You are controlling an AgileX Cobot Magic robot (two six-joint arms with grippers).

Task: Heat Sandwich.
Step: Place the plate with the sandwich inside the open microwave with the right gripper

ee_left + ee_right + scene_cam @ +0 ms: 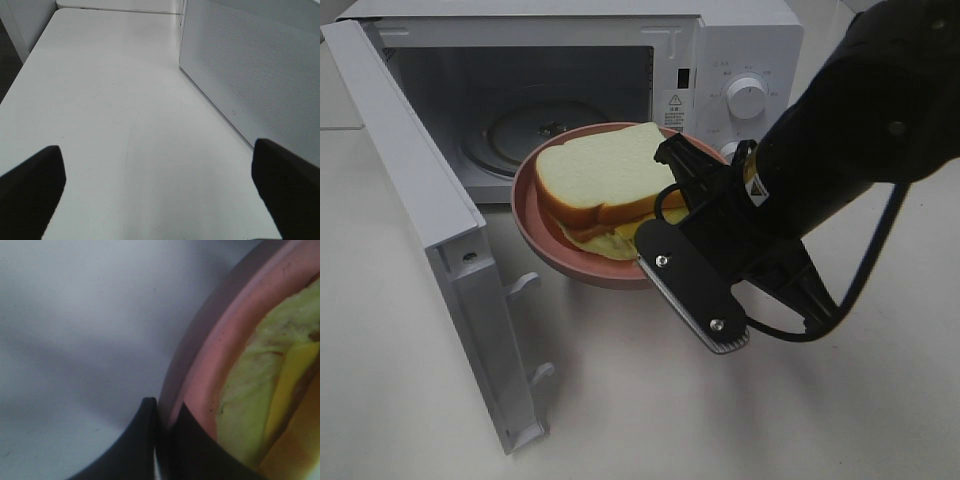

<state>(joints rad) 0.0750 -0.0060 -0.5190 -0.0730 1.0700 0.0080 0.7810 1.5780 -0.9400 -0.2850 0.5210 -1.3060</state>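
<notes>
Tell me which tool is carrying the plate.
The right tool, shut on the rim of the pink plate; the left tool stands open over the table, holding nothing.

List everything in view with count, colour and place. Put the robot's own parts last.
table: one, white, under everything
microwave: one, white, at the back of the table
door: one, white, swung open on the left
turntable: one, clear glass, inside the microwave
knob: one in plain view, white, on the microwave's control panel
plate: one, pink, in front of the open microwave
sandwich: one, white bread with tan crust and yellow and orange filling, on the plate
cable: one, black, looping along the right arm
right tool: one, black, shut on the plate's rim
left tool: one, black, open over bare table
</notes>
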